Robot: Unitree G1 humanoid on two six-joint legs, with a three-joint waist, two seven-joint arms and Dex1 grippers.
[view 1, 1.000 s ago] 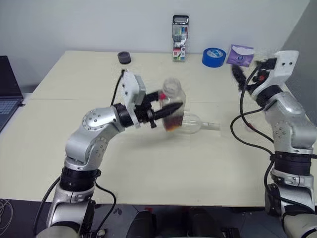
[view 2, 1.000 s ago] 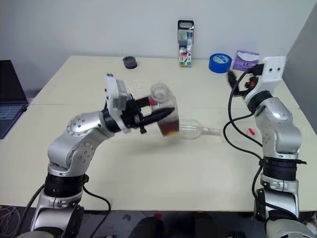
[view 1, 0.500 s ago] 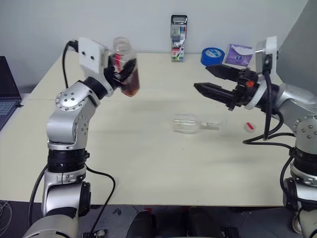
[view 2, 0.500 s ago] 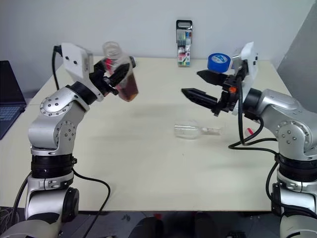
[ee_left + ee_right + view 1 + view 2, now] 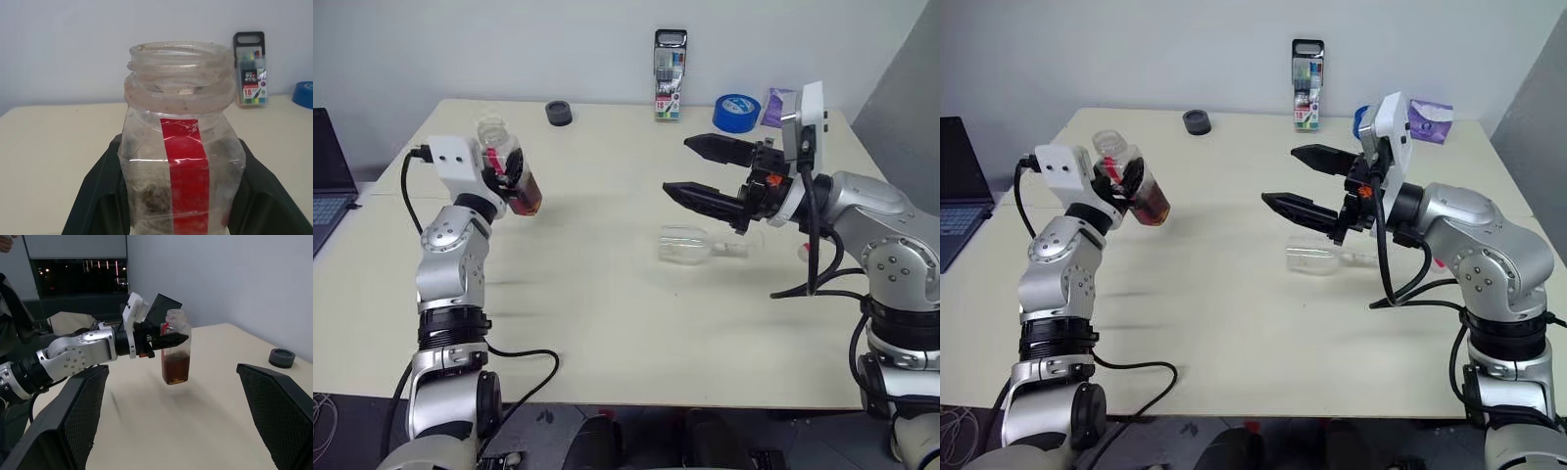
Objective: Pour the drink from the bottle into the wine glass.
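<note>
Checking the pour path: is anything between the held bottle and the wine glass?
No object stands between them. The left tool holds the bottle above the table's left side; bare tabletop runs to the wine glass. But the glass lies on its side, under the open right tool.

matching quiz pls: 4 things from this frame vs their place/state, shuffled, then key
1. bottle
2. wine glass
3. right gripper
4. tape roll

A. blue, at the table's far edge
B. lying on its side on the table
C. open, above the table
D. uncapped, gripped by the left gripper above the table

Pairs: 1-D, 2-B, 3-C, 4-A
</note>
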